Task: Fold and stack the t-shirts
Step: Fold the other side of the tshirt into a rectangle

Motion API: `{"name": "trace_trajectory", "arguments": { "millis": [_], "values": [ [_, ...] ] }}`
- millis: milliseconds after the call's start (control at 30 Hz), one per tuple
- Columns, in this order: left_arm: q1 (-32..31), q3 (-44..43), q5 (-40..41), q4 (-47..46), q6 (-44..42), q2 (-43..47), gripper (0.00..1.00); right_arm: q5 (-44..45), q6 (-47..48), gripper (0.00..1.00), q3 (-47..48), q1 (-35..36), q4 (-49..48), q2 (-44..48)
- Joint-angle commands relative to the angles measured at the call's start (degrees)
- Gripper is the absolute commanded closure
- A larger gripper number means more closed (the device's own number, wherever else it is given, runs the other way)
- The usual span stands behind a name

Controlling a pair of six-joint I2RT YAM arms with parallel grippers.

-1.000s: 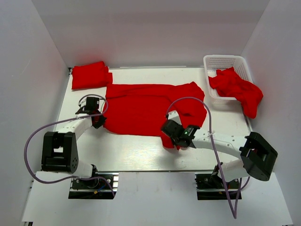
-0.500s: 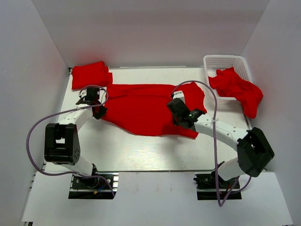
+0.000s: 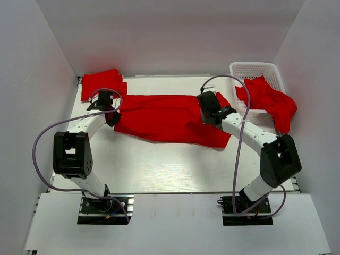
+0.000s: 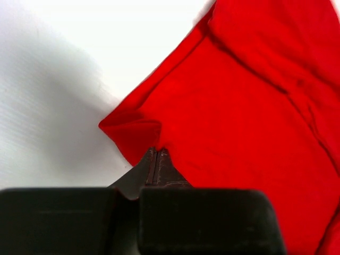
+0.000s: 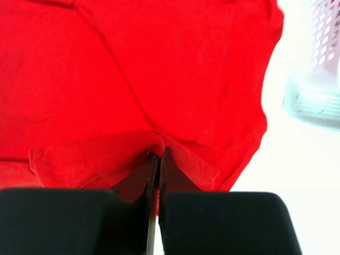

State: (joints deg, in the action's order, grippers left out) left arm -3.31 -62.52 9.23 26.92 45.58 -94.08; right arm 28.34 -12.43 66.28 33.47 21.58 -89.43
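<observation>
The left tool is clamped closed on the left edge of the red t-shirt, which is spread across the table. The right tool pinches a fold near its right end.

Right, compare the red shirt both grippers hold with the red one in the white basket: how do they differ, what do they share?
The held shirt lies stretched in a long band on the table; the basket shirt is crumpled in a heap.
The held shirt is pinched by the left gripper and the right gripper; the basket shirt is untouched and overhangs the white basket.
Both are plain red.
</observation>
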Motion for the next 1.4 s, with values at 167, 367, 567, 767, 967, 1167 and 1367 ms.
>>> {"name": "trace_trajectory", "arguments": {
  "millis": [167, 367, 567, 767, 967, 1167, 1367],
  "values": [
    [0.6, -6.5, 3.2, -2.0, 0.6, -1.0, 1.0, -2.0, 4.6, 1.0, 8.1, -4.3, -0.2, -4.3],
    [0.6, -8.7, 3.2, -3.9, 0.0, -3.5, 1.0, -2.2, 7.3, 1.0, 12.3, -6.3, -0.1, -6.3],
    [0.6, -9.2, 3.8, -6.0, -0.5, -4.8, 1.0, -3.2, 9.2, 1.0, 16.4, -8.5, 1.5, -9.6],
    [0.6, -9.8, 1.7, -8.6, -1.6, -6.9, 1.0, -5.0, 11.6, 1.0, 21.0, -9.8, 2.7, -13.8],
    [0.6, -13.2, 2.7, -9.3, -2.3, -10.3, 1.0, -6.4, 14.2, 1.0, 26.6, -11.4, 3.8, -18.8],
    [0.6, -18.4, 1.9, -6.0, -2.9, -15.3, 1.0, -7.1, 15.4, 1.0, 31.1, -11.9, 3.4, -23.1],
    [0.6, -22.3, 1.9, -3.4, -2.9, -19.1, 0.75, -7.7, 15.7, 1.0, 37.2, -12.6, 3.8, -28.6]
  ]
}}
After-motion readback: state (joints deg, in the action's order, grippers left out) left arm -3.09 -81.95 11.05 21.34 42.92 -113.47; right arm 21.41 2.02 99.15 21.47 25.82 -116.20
